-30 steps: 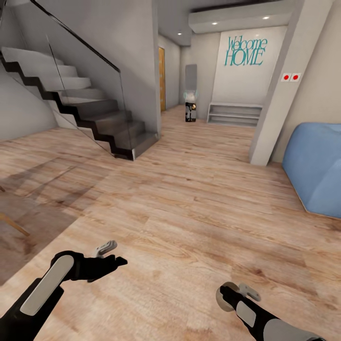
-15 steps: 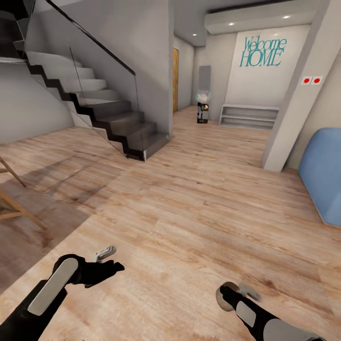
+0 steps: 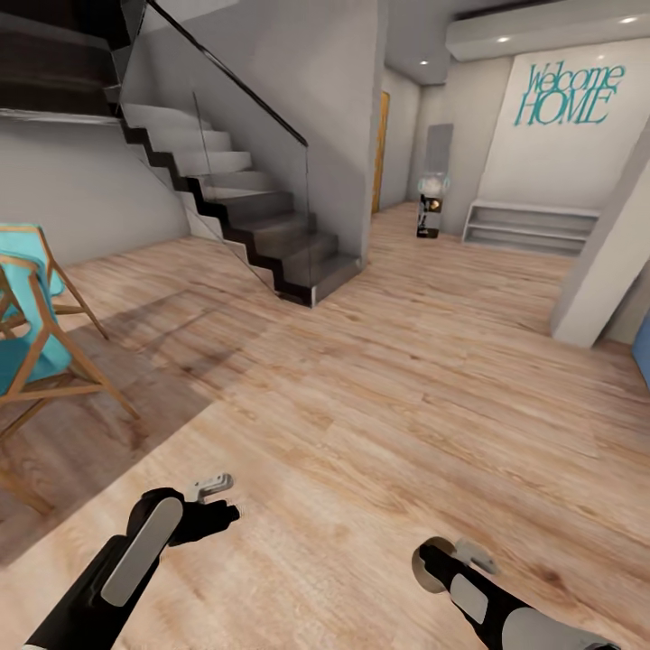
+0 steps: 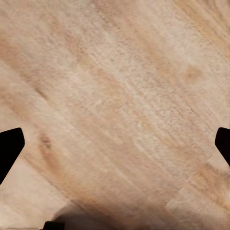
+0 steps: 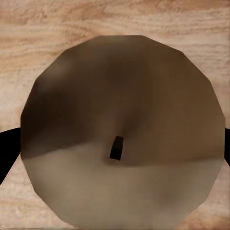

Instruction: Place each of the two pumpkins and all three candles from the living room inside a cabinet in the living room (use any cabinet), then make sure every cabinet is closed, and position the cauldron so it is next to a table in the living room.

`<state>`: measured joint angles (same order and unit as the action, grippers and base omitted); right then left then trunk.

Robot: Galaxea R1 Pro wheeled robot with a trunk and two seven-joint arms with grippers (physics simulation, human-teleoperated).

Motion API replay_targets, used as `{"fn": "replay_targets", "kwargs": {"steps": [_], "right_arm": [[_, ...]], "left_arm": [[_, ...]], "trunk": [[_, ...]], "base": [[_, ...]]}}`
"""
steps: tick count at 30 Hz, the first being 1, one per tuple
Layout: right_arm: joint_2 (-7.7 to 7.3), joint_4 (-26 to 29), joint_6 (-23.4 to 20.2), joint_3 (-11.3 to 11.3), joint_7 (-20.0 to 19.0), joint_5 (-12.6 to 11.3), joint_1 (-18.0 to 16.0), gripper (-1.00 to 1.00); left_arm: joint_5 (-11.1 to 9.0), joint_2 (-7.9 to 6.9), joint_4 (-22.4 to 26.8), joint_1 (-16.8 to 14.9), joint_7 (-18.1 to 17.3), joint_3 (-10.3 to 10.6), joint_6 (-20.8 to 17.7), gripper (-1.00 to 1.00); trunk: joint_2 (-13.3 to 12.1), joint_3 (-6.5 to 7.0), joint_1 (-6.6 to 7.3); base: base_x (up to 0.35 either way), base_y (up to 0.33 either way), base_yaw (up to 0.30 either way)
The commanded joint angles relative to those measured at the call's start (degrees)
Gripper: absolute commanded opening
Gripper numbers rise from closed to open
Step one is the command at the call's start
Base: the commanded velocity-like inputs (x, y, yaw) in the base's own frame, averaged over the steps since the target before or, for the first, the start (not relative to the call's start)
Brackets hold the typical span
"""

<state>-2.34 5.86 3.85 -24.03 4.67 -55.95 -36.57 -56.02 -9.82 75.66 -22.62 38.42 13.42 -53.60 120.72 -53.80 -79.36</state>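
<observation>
1. Our left gripper's (image 3: 217,498) fingers (image 4: 9,149) stand wide apart with nothing between them; the left wrist view shows their dark tips at opposite edges, over bare wood plank floor (image 3: 397,388).
2. Our right gripper (image 3: 451,555) is clamped on a brown candle (image 5: 124,134); the right wrist view shows the candle's round top with a short dark wick, its sides reaching the dark fingertips at both edges. In the head view the candle (image 3: 424,561) sits at about 5 o'clock, held above the floor.
3. The floor runs open from our arms toward 12 o'clock, with nothing lying on it between us and the hallway.
4. At 11 o'clock a staircase (image 3: 262,226) with dark stringers, grey treads and a glass balustrade comes down to the floor; its bottom step ends beside a grey wall edge.
5. At 9 o'clock stands a wooden folding chair (image 3: 41,334) with teal fabric, its legs on a shadowed stretch of the plank floor whose edge runs diagonally just ahead of our left arm.
6. At 2 o'clock a pale pillar (image 3: 600,280) meets the floor; a sliver of blue shows at the frame edge past it.
7. At 1 o'clock, far down the hallway, a low grey open shelf unit (image 3: 528,227) sits under teal "Welcome HOME" lettering (image 3: 569,95); we cannot tell whether its shelves hold anything.
8. Just beside that shelf unit stands a small dark and white object (image 3: 431,206), too small to identify.
</observation>
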Motion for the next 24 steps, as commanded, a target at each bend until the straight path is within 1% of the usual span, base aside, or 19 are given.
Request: {"fn": "replay_targets", "kwargs": {"steps": [1, 4, 12, 16, 24], "right_arm": [[-0.03, 0.11, 0.10, -0.49, 0.25, -0.49, 0.01, -1.00], [-0.03, 0.11, 0.10, -0.49, 0.25, -0.49, 0.01, -1.00], [-0.03, 0.11, 0.19, -0.49, 0.25, -0.47, 0.01, -1.00], [-0.03, 0.11, 0.19, -0.49, 0.25, -0.47, 0.01, -1.00], [0.01, 0.11, 0.22, -0.49, 0.25, -0.47, 0.01, -1.00]], "left_arm": [[-0.53, -0.04, -0.06, -0.06, 0.60, 0.14, -0.01, 1.00], [-0.43, -0.03, -1.09, -0.12, 0.60, 0.13, 0.06, 1.00], [-0.39, -0.03, -1.70, -0.22, 0.60, 0.12, 0.08, 1.00], [-0.33, -0.03, -3.13, -0.35, 0.59, 0.12, 0.39, 1.00], [-0.20, 0.00, -3.39, -0.40, 0.57, 0.17, 0.77, 1.00]], "trunk": [[-0.39, 0.11, 0.24], [-1.60, 0.57, 0.89], [-4.81, 1.80, 2.65], [-6.41, 2.42, 3.53], [-9.62, 3.65, 5.29]], "base": [[0.000, 0.000, 0.284], [0.000, 0.000, 0.284], [0.000, 0.000, 0.284], [0.000, 0.000, 0.285], [0.000, 0.000, 0.285]]}}
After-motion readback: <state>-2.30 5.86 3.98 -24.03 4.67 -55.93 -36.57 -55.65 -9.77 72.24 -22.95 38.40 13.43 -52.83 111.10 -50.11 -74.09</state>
